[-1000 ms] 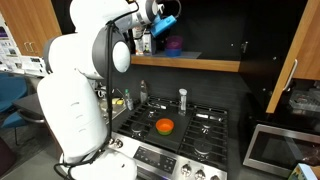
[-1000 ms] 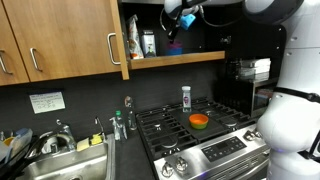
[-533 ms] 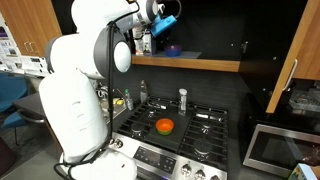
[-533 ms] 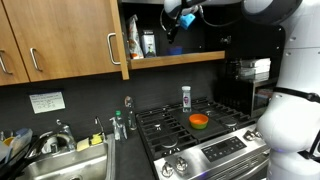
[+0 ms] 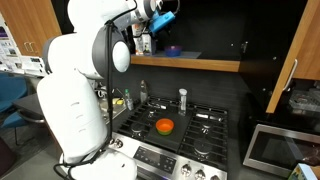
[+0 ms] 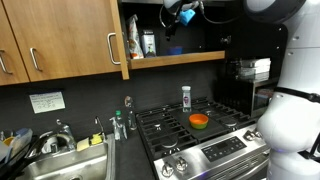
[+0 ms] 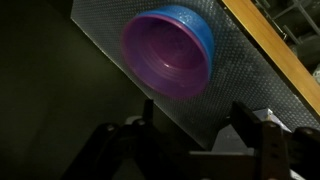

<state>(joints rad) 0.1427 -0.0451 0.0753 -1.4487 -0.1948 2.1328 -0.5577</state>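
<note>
A blue bowl with a purple bowl inside (image 7: 168,55) sits on the grey liner (image 7: 205,110) of the wooden shelf (image 7: 272,52) above the stove. My gripper (image 7: 195,125) is open and drawn back from the bowl; its dark fingers (image 7: 247,112) stand apart with nothing between them. In both exterior views the gripper (image 5: 166,17) (image 6: 185,14) hangs just above the bowl (image 5: 173,50) (image 6: 175,46), not touching it.
An orange bowl (image 5: 165,126) (image 6: 199,121) and a small shaker (image 5: 182,99) (image 6: 186,96) stand on the gas stove (image 6: 205,140). A bag and a box (image 6: 147,43) share the shelf beside an open cabinet door (image 6: 118,38). A sink (image 6: 62,160) and a microwave (image 5: 280,150) flank the stove.
The gripper has opened and let go of the purple bowl, which now rests in the blue bowl on the shelf. The gripper has lifted slightly away from it.
</note>
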